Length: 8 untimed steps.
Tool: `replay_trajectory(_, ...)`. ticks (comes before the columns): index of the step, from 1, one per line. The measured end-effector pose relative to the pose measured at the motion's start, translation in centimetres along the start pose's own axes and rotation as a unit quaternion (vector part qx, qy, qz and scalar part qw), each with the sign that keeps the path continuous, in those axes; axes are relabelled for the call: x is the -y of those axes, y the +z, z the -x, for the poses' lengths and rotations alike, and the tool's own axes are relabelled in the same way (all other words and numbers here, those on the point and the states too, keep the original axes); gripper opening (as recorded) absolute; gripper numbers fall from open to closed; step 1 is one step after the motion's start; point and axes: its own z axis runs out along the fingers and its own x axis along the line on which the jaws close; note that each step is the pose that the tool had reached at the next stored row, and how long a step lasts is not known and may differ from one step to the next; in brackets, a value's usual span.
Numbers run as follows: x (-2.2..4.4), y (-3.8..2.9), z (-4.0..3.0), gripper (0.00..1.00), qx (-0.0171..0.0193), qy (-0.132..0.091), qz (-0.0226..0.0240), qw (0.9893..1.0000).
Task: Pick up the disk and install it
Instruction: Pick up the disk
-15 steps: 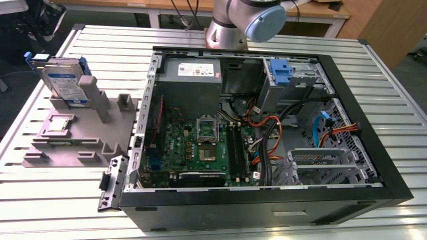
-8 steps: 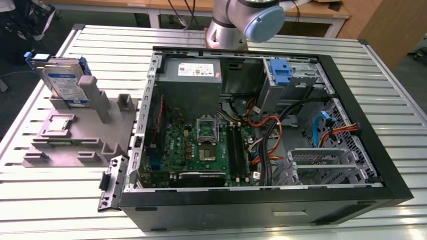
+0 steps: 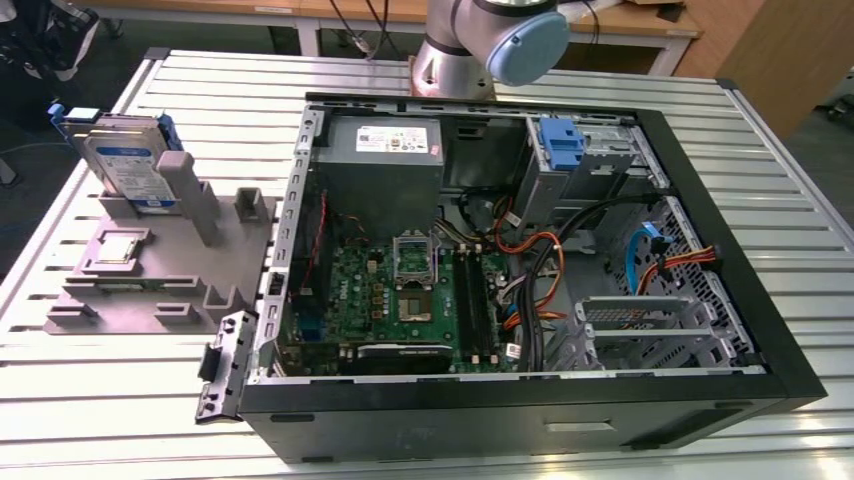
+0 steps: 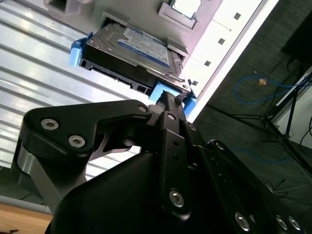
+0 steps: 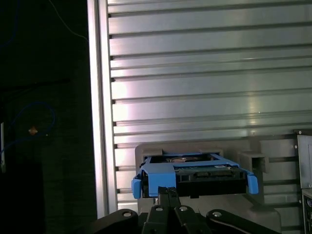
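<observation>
The disk (image 3: 131, 165), silver-grey with a white-and-blue label and a blue bracket, stands on edge in a grey holder (image 3: 147, 270) on the table at the exterior view's left. Both wrist views look along my gripper toward it. In the second wrist view the disk (image 4: 141, 44) lies just past my gripper (image 4: 168, 97), whose black fingers are pressed together. The first wrist view shows the disk's blue bracket edge (image 5: 195, 173) right beyond my gripper (image 5: 168, 191). Nothing sits between the fingers, and whether the tips touch the bracket cannot be told.
An open black computer case (image 3: 787, 380) lies on the slatted metal table (image 3: 427, 75), with a motherboard (image 3: 400, 290), a grey power-supply box (image 3: 387, 150), loose cables and a metal bay with a blue latch (image 3: 563, 145). The arm's base (image 3: 467, 50) stands behind the case.
</observation>
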Motion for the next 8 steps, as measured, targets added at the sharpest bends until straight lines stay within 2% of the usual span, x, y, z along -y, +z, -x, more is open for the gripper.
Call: replay_trajectory(8, 0.00, 0.00, -0.01, 0.10, 0.0000, 0.000, 0.0000, 1.0000)
